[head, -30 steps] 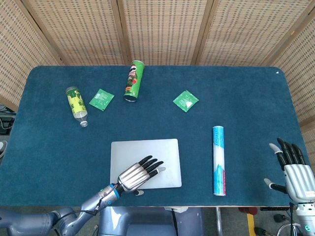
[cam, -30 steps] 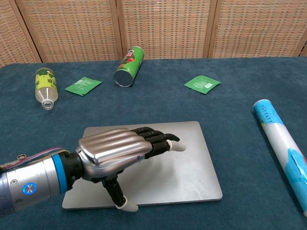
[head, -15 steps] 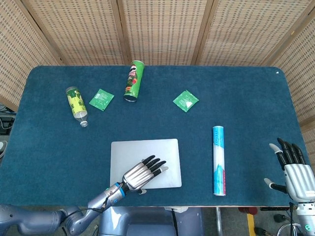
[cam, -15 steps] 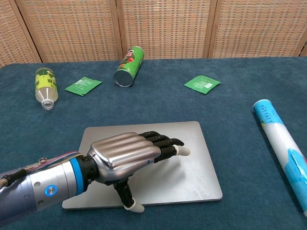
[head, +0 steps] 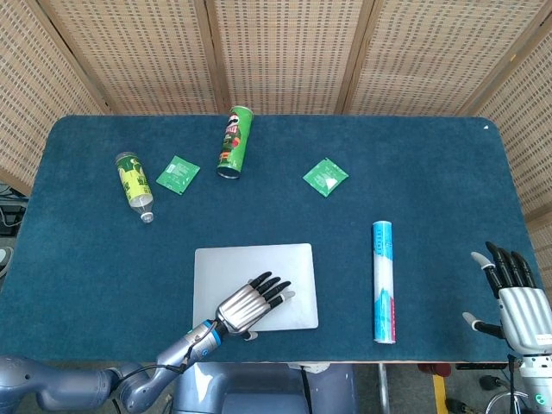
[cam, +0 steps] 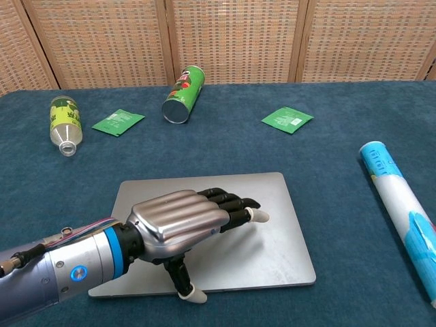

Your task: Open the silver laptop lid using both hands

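Fingers of my left hand point(cam: 178, 221) lie spread and flat over the closed laptop point(cam: 272, 235) beneath them, thumb hooked past its near edge, likely to steady it before lifting. My right hand point(head: 520, 302), well off beyond the tube point(head: 384, 280), hangs splayed and empty.

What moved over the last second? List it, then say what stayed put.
The left hand lowered a little toward the laptop, fingers apart over the lid, thumb at the front edge; nothing gripped. The laptop stayed closed and in place. The right hand stayed open off the table's right end. Can, bottle, packets and tube did not move.
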Robot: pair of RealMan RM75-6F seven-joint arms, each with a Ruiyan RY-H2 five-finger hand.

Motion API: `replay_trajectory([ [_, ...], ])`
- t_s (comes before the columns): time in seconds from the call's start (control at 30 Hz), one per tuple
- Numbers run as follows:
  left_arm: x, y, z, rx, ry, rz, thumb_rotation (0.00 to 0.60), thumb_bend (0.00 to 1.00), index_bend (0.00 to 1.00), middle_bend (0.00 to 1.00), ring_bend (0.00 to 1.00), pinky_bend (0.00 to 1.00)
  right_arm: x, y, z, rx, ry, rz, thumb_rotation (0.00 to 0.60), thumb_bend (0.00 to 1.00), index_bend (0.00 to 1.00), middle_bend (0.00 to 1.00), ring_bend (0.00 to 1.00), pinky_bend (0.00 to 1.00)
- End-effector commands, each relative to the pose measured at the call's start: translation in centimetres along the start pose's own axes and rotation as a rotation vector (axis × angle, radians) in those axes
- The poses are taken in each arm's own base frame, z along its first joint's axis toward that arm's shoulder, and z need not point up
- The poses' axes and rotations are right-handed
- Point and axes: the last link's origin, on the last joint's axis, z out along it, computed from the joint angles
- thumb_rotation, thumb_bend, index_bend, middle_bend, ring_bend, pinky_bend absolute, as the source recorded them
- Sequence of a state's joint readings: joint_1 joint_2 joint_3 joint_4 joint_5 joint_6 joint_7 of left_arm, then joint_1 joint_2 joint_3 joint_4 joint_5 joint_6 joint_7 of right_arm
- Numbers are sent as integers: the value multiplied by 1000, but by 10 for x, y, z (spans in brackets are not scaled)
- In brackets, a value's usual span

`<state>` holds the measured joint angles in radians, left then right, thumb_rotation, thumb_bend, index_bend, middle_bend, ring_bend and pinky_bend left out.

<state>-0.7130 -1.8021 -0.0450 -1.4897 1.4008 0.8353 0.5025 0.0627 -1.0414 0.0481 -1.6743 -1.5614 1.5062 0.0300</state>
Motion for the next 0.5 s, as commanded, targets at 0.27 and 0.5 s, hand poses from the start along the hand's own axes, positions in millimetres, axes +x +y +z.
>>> replay_trajectory([
  [0.27,2,0,-2,3,4,15,600,292,0,0,0,0,0,0,0,0,-1,2,600,0,156,0,0,0],
  [0.5,10,-3,-3,22,29,50,600,392,0,0,0,0,-2,0,0,2,-6,0,600,0,157,0,0,0],
])
